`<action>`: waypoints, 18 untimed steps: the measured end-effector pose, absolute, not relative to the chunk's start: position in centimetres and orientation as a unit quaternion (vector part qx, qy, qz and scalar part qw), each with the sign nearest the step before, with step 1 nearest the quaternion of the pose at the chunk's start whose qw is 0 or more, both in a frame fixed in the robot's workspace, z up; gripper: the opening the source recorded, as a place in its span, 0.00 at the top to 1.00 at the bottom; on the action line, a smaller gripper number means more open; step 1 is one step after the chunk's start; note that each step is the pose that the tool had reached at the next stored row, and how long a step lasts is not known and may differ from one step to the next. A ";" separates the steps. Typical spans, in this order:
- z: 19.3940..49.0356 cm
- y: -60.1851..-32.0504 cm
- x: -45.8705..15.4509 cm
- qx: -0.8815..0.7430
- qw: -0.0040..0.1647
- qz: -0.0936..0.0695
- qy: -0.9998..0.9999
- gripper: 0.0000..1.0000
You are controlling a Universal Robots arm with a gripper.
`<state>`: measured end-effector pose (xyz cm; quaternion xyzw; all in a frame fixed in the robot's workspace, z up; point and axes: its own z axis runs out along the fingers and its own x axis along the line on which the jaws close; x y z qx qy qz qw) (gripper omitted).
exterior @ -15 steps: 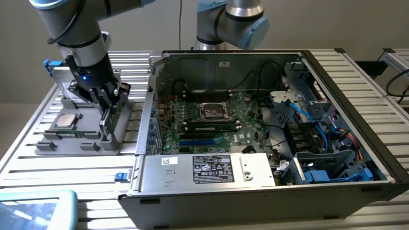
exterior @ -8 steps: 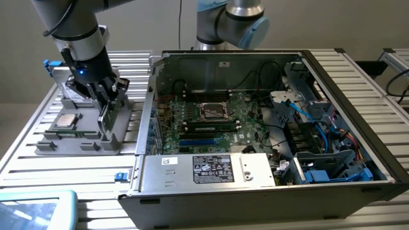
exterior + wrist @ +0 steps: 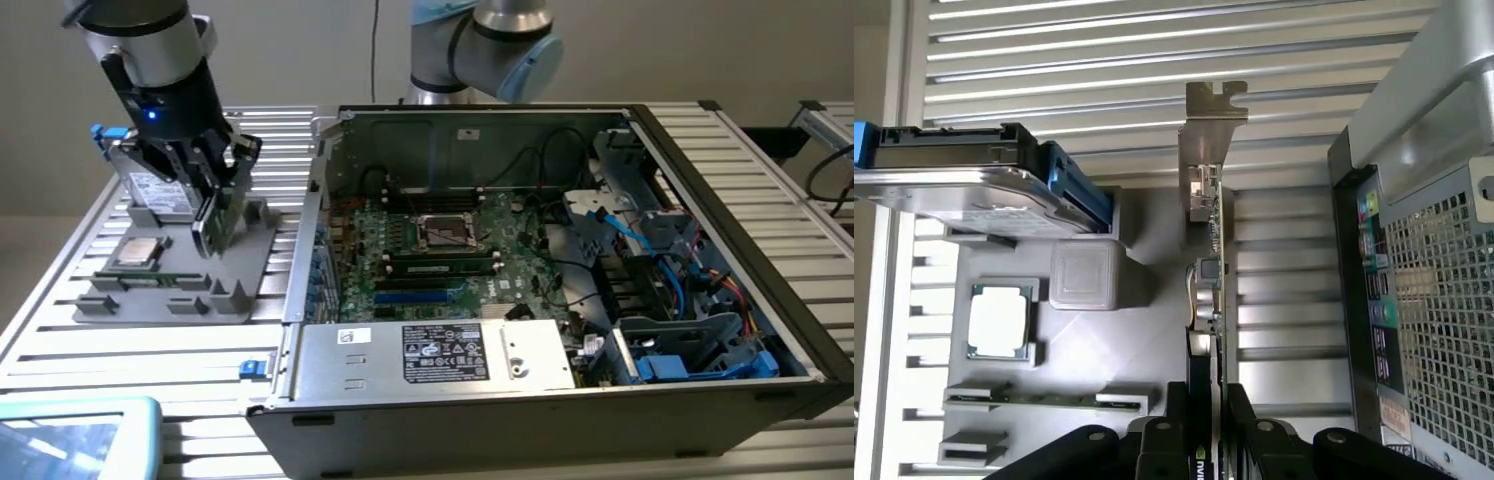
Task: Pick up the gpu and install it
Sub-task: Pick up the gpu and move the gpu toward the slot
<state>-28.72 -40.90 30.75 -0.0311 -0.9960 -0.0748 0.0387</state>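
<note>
- The gpu (image 3: 1206,290) looked light and stiff. As a thin bare board it was probably fragile, so the plain upper edge was the safest place to take hold, away from the small parts on its face and the contact edge.
- The gripper (image 3: 1206,425) held it that way, one finger pressed on each flat side and pinching the card between them, so it hung upright and edge-on.
- A pinch that narrow could let the card swing or slip if knocked, and the hold looked to need steadiness more than force.
- The gpu was a slim dark card with a green board edge and small silver parts along it. A notched metal bracket (image 3: 1212,120) closed the end far from the fingers.
- It hung over the grey parts tray (image 3: 160,305) at the exterior view's left, just beside the hard drive (image 3: 158,190), with the CPU chip (image 3: 138,250) and RAM stick (image 3: 140,278) nearer.
- Whether its lower edge was clear of the tray could not be told.
- The open computer case (image 3: 747,300) and its motherboard (image 3: 454,250) lay to the exterior view's right, apart from the card.
</note>
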 end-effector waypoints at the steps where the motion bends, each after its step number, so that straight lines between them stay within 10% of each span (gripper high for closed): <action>1: 31.2 -40.9 -28.7 -0.031 0.039 -0.075 -0.996 0.73; 18: 37.3 -41.0 -28.2 -0.031 0.039 -0.075 -0.996 0.73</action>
